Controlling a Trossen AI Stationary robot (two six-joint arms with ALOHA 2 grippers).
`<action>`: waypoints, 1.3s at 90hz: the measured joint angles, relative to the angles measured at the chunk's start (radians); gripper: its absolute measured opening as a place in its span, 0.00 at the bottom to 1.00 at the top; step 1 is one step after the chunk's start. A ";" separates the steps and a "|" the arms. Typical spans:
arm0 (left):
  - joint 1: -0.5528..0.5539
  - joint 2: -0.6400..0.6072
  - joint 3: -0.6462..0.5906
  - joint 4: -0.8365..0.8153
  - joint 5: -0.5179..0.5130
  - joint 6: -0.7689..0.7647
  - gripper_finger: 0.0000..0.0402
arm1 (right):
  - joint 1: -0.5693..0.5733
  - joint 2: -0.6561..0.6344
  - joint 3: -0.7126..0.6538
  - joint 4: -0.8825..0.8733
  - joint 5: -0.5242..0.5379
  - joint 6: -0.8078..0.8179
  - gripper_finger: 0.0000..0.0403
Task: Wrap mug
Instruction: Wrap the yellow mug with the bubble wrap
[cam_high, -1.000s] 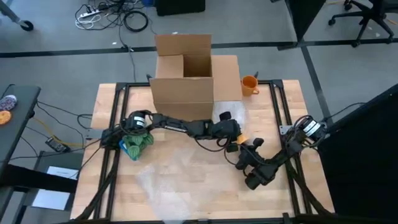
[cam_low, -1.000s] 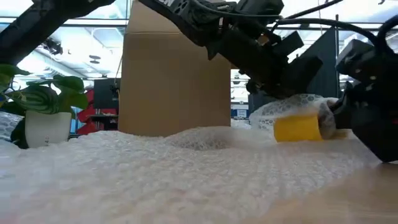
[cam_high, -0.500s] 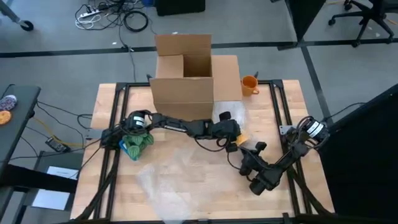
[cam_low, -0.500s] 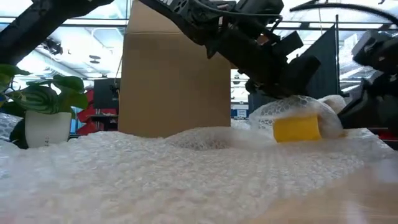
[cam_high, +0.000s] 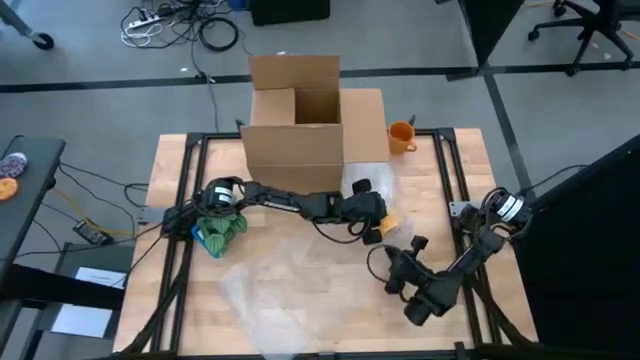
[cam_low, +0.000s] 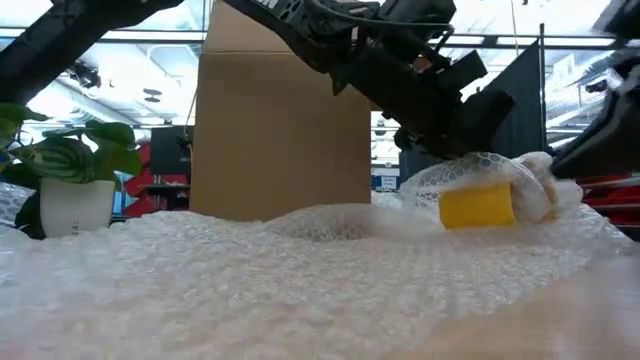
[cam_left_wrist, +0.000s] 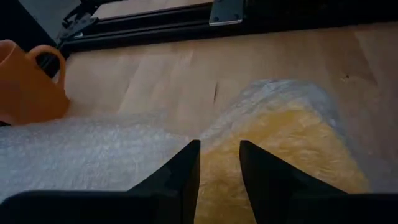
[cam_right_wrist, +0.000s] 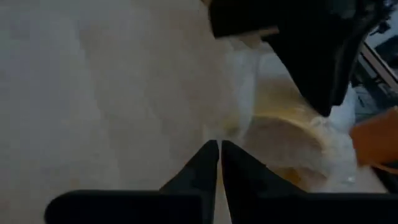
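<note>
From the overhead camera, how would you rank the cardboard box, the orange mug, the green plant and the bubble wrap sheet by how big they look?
1. Brown cardboard box, about level with the clear bubble wrap sheet, whose faint edges make it hard to rank.
2. Green leafy plant.
3. Orange mug, the smallest.

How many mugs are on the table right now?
2: an orange mug beside the cardboard box, and a yellow mug half-covered in bubble wrap under the left gripper.
</note>
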 joint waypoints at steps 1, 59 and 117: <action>0.000 0.000 0.000 0.000 0.000 0.000 0.25 | -0.005 0.000 -0.007 0.005 0.001 0.000 0.00; 0.001 0.002 -0.001 0.001 0.026 0.008 0.25 | -0.219 -0.002 -0.177 0.341 0.096 -0.260 0.00; 0.064 -0.003 0.211 -0.289 -0.222 -0.009 0.25 | -0.130 0.003 -0.088 0.170 0.043 -0.243 0.00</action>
